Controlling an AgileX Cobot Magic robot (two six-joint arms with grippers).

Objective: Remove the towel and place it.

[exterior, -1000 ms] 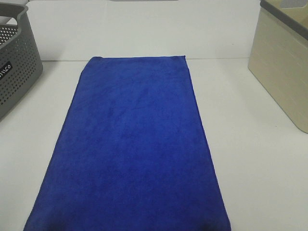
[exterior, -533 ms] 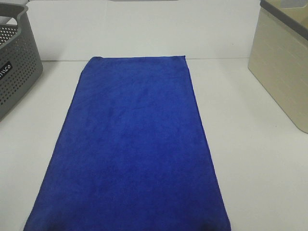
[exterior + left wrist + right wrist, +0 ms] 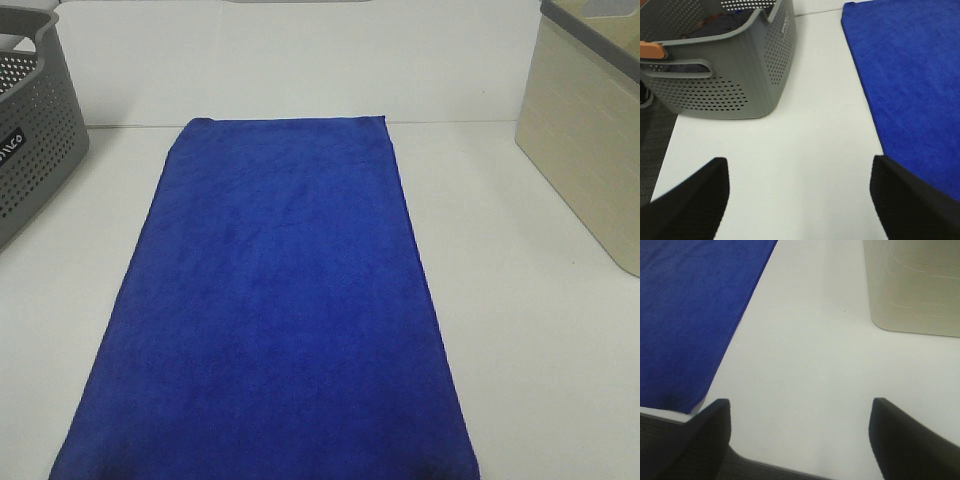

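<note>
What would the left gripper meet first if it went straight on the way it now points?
Probably bare table: the open left gripper points between the grey basket and the towel, touching neither. Depth is uncertain.

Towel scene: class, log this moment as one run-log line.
towel: flat on table, untouched | left gripper: open, empty | right gripper: open, empty
</note>
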